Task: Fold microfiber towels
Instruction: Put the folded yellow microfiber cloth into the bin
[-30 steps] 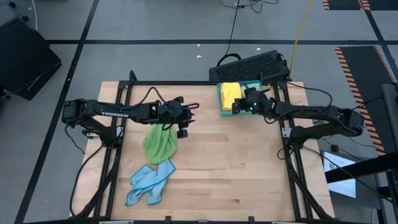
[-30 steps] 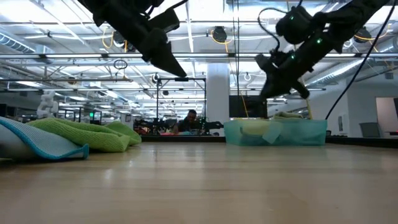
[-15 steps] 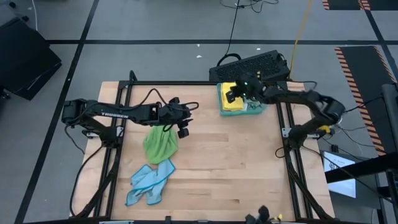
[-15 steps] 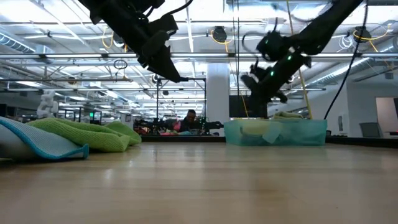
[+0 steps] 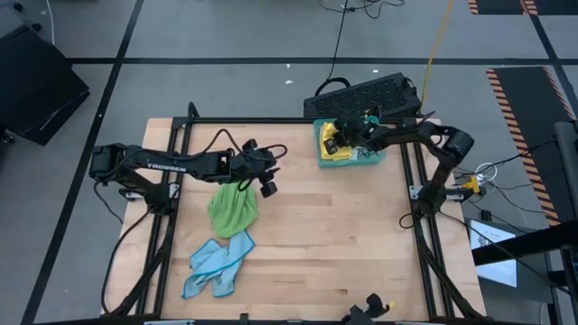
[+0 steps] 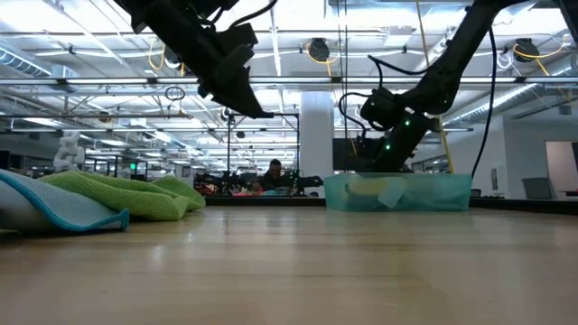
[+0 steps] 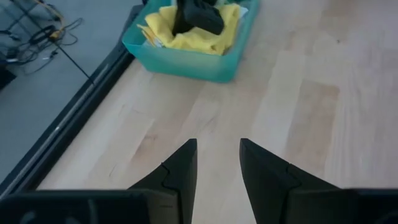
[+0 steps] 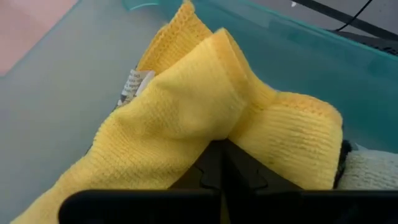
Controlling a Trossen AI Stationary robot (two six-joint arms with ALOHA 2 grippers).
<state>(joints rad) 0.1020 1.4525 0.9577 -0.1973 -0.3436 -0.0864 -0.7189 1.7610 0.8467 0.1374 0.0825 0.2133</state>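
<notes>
Presently right tool noted inside rigid teal plastic tray at counter's far edge, fingers pinched together on fold of soft yellow microfiber towel. Left tool held partly open, empty, above bright green towel; light blue towel nearby. Risk judged: thin pinch slipping, or tray dragged along on lift.
</notes>
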